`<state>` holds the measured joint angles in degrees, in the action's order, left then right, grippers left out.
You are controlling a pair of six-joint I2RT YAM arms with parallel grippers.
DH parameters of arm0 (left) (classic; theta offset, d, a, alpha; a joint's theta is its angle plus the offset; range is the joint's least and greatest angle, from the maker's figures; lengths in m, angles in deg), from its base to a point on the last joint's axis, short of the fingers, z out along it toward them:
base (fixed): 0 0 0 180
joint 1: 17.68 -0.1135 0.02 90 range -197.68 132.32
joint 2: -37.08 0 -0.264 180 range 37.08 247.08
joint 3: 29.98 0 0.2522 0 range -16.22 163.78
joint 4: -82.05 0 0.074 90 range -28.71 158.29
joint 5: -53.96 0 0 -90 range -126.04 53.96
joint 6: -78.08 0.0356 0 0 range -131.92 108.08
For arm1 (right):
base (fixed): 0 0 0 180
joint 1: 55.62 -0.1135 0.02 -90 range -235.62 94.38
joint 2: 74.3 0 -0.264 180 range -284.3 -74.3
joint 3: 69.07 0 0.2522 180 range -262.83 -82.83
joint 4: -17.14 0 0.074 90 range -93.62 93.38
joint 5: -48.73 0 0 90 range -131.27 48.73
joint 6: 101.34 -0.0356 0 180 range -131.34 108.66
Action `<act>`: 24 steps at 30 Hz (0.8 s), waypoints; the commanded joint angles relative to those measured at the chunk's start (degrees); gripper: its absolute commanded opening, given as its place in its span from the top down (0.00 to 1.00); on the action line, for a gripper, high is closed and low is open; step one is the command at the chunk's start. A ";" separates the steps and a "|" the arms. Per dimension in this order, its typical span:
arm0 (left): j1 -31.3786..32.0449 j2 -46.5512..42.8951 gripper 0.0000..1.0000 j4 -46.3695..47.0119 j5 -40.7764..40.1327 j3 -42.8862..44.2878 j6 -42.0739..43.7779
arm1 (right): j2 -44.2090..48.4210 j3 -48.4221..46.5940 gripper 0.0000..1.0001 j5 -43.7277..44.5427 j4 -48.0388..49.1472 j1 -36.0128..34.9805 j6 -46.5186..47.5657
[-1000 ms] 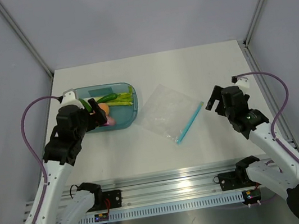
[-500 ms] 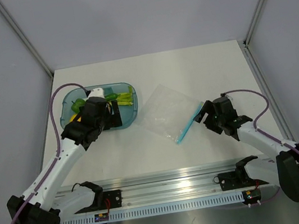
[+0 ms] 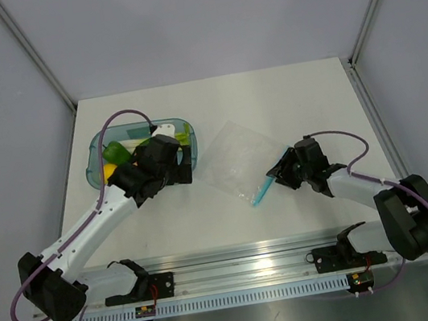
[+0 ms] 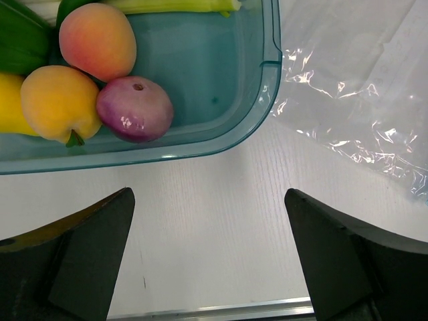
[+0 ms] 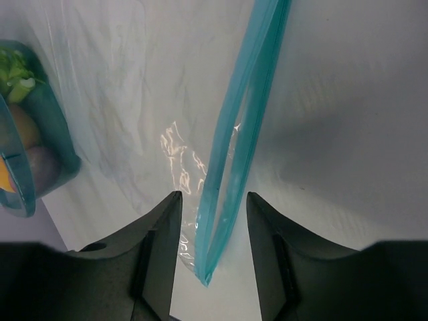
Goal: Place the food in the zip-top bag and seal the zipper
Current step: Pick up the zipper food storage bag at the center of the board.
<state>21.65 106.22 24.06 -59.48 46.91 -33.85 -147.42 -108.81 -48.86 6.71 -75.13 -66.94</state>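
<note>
Clear crinkly plastic bag point(image 3: 234, 161) beside teal tray point(image 4: 271, 67), light-blue zipper strip point(image 5: 242, 120) lying diagonally on the bag's edge away from the tray, right gripper point(image 5: 214, 197) half-open astride it, left gripper point(image 4: 208, 197) wide, empty.

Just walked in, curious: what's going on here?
The right claw straddles the middle of the blue zipper on the clear bag, jaws either side, not yet pinching it. The left claw hangs open over the table beside the teal tray, which holds the toy food. The bag looks empty.
</note>
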 commanded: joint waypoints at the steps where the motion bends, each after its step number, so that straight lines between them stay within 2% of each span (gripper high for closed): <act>1: 0.74 -0.50 0.01 1.69 -1.17 2.26 0.66 | -2.63 -3.73 0.50 -2.77 4.13 -0.53 -1.27; 4: 1.27 -0.41 0.01 3.09 0.58 1.82 0.66 | -5.01 -4.34 0.60 -3.48 5.54 -0.53 -1.27; 5: 1.53 -0.67 0.01 4.14 0.85 1.47 1.01 | -5.19 -4.87 0.69 -3.65 5.54 -0.62 -1.10; 8: 2.85 -0.94 0.01 6.33 1.29 -0.11 1.19 | -4.84 -5.92 0.86 -4.53 4.93 -0.62 -0.66; 9: 3.20 -0.77 0.01 6.87 1.29 -0.55 1.19 | -4.84 -6.36 0.97 -4.71 3.88 -0.53 -0.57; 10: 3.99 -0.59 0.01 7.40 0.77 -1.16 0.41 | -4.49 -7.32 1.00 -4.71 3.00 -0.53 -0.39; 15: 6.72 2.21 0.01 10.73 5.67 0.06 -1.18 | -2.91 -9.70 1.00 -4.62 -0.78 -1.41 0.84; 19: 13.20 5.99 0.01 15.48 9.20 1.02 -1.36 | -1.67 -13.64 1.00 -4.01 -5.42 -3.51 0.75; 24: 18.76 12.05 0.09 19.00 8.59 5.76 -2.06 | -1.15 -18.31 1.00 -3.39 -11.67 -6.33 -0.39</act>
<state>38.18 115.84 36.76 -52.25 47.66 -34.96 -150.42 -123.10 -52.71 -0.35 -79.92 -67.05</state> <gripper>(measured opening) 0.929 0.011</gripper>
